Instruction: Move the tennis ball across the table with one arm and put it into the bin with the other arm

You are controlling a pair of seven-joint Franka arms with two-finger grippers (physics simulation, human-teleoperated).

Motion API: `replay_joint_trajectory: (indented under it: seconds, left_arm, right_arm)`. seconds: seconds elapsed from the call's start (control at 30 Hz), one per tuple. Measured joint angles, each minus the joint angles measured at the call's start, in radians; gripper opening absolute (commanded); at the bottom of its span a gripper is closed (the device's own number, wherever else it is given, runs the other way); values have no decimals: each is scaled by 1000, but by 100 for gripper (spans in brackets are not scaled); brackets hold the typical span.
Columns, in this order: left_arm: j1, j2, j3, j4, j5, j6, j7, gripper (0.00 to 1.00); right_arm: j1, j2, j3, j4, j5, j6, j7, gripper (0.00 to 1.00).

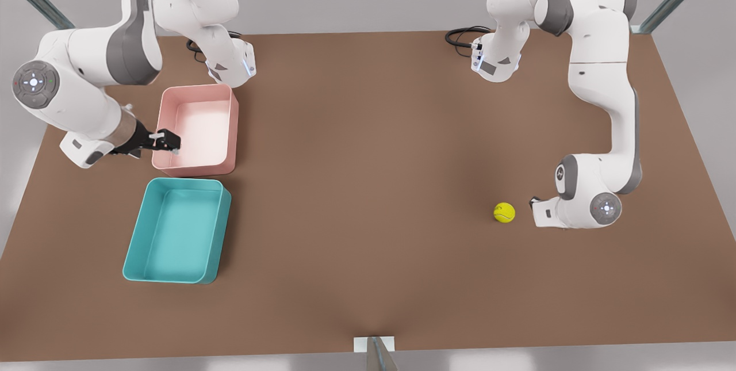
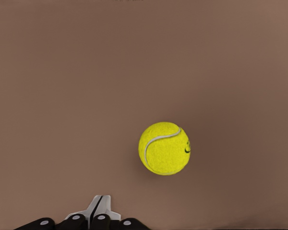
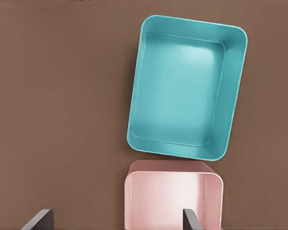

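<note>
The left end effector (image 2: 98,211) hangs low beside the tennis ball (image 1: 504,212), on the side away from the bins, its fingers pressed together with no gap between the tips and not touching the ball. In the left wrist view the ball (image 2: 164,148) rests on bare brown surface (image 2: 62,96) a little ahead of those closed fingertips, its curved white seam showing. In the front view this end effector itself is hidden under its white wrist.

The right end effector (image 1: 165,141) hovers at the near edge of the pink bin (image 1: 198,129), well apart from the ball, with its dark fingers (image 3: 38,221) spread wide; the right wrist view shows one fingertip left of the pink bin (image 3: 173,196) and the other over it.

The teal bin (image 1: 178,230) sits just beside the pink bin, on its side nearer the front camera, the two almost touching at their short walls. The right wrist view looks straight down into the teal bin (image 3: 187,91) and shows its floor bare; what shows of the pink bin is bare too. Open surface (image 1: 368,187) stretches between ball and teal bin with nothing in the way.
</note>
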Motion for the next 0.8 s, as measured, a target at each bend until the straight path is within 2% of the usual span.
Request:
replay_joint_trajectory:
  seconds: [0.37,0.8]
  left_arm:
    - [12,23,-45,-137,95,164,368,21]
    - [8,50,-48,-144,172,212,589,21]
  right_arm:
    - [-89,-2,-2,-42,-3,35,-4,100]
    - [-19,-6,0,-52,-13,44,-15,100]
